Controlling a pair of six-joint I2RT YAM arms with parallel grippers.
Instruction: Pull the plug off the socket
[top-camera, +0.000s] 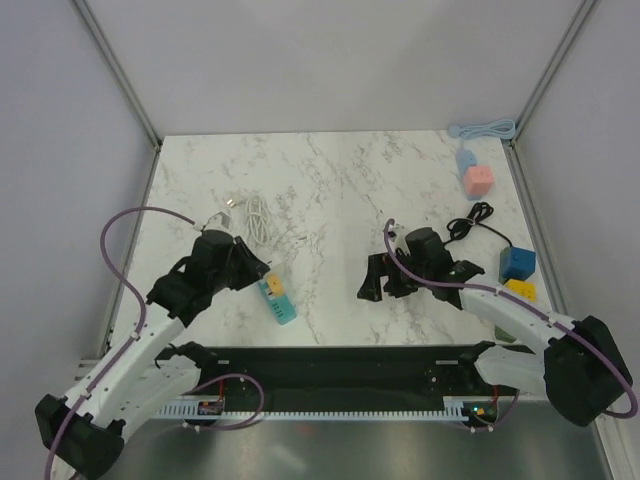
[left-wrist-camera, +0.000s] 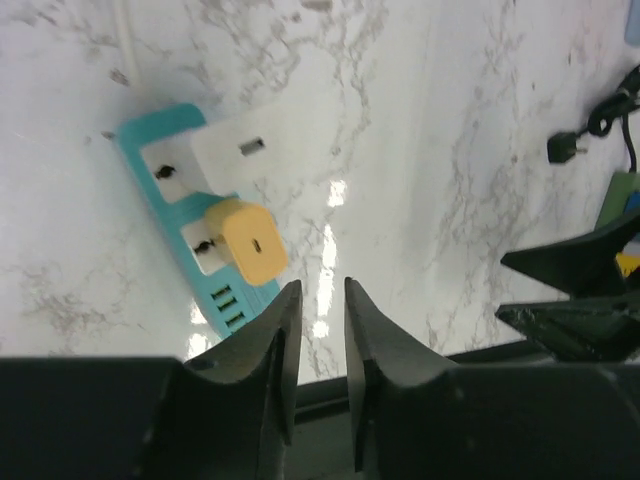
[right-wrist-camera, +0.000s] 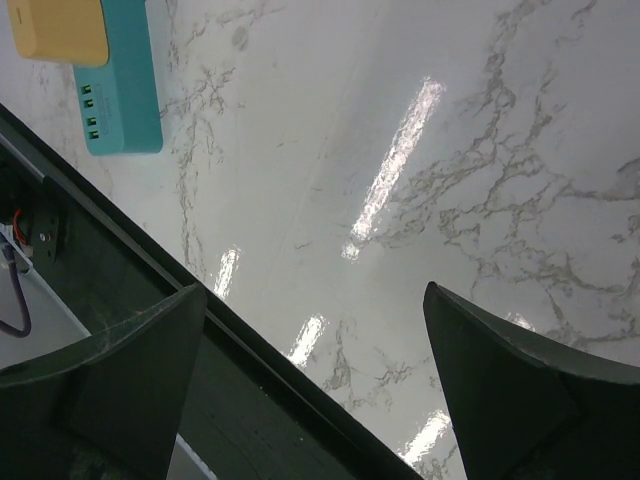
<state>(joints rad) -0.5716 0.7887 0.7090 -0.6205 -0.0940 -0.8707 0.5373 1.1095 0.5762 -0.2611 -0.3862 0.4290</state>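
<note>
Plug, yellow (left-wrist-camera: 252, 242), sits in the teal power strip (left-wrist-camera: 228, 303), w/ a white plug (left-wrist-camera: 235, 150) seated in the next socket along. Both are fully in. A row of small ports shows on the strip end nearest the yellow plug.

Top view: strip (top-camera: 277, 297) lies flat on the marble table (top-camera: 340, 190), at approx 7 o'clock from table centre, near the front edge. L gripper (top-camera: 250, 265) is at approx 10 o'clock from the strip, just beside it.

L wrist view: L gripper (left-wrist-camera: 322, 290) fingers nearly together, slim gap, nothing between them. Tips are over bare marble, just beside the strip's port end. The yellow plug is at 10 o'clock from the tips, not touched.

R gripper (top-camera: 378, 280) is at 3 o'clock from the strip, well apart. R wrist view: R gripper (right-wrist-camera: 315, 290) fingers spread wide, only marble between them, holding nothing. Strip (right-wrist-camera: 120, 80) and yellow plug (right-wrist-camera: 60, 30) show at 10 o'clock in that view.

Other items, top view:
- White cable coil (top-camera: 255, 215) at 12 o'clock from the L gripper.
- Black cable (top-camera: 470, 218) at 1 o'clock from the R gripper.
- Blue cube (top-camera: 517, 262) and yellow block (top-camera: 520, 290) at its 3 o'clock.
- Pink cube (top-camera: 478, 180) at the table's 2 o'clock.
- Pale blue cable (top-camera: 482, 129) beyond the pink cube, at the back corner.
</note>
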